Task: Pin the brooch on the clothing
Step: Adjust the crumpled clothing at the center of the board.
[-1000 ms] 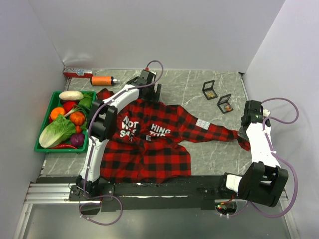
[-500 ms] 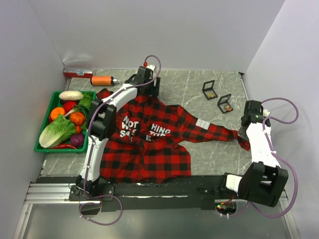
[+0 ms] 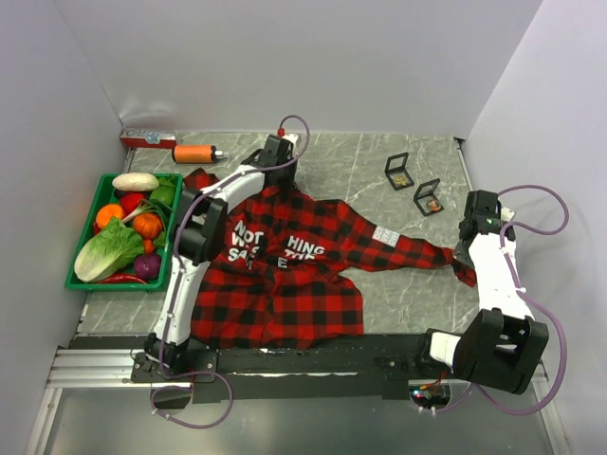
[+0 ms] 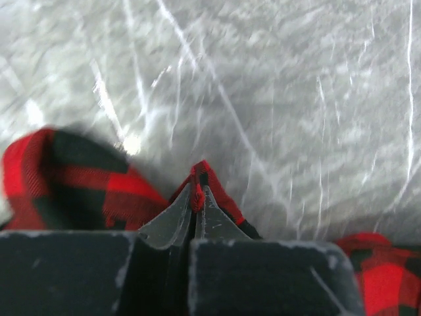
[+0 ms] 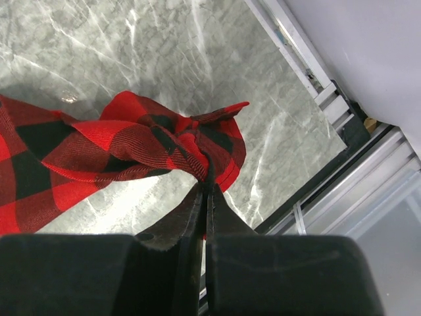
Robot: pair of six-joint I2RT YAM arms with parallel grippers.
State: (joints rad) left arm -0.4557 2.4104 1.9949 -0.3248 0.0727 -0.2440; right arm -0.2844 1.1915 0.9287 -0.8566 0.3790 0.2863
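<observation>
The clothing (image 3: 303, 294), a red-and-black plaid shirt with white lettering, lies spread on the marble table. My left gripper (image 3: 285, 182) is at its far top edge. In the left wrist view this gripper (image 4: 196, 196) is shut on a pinched fold of the plaid cloth (image 4: 217, 187). My right gripper (image 3: 465, 256) is shut on the end of the right sleeve (image 5: 197, 141), with the fingertips (image 5: 199, 197) closed on the bunched cuff. Two small black cases (image 3: 397, 171) (image 3: 428, 196) stand at the back right, each holding a small ornament. I cannot tell which one is the brooch.
A green basket (image 3: 83, 282) of vegetables sits at the left edge. An orange bottle (image 3: 194, 154) and a red box (image 3: 147, 138) lie at the back left. Walls close in the table at the back and on both sides. A metal rail (image 5: 342, 197) runs close by the right sleeve end.
My left gripper has closed from wide open onto the shirt's top edge. The right arm and the sleeve have not moved.
</observation>
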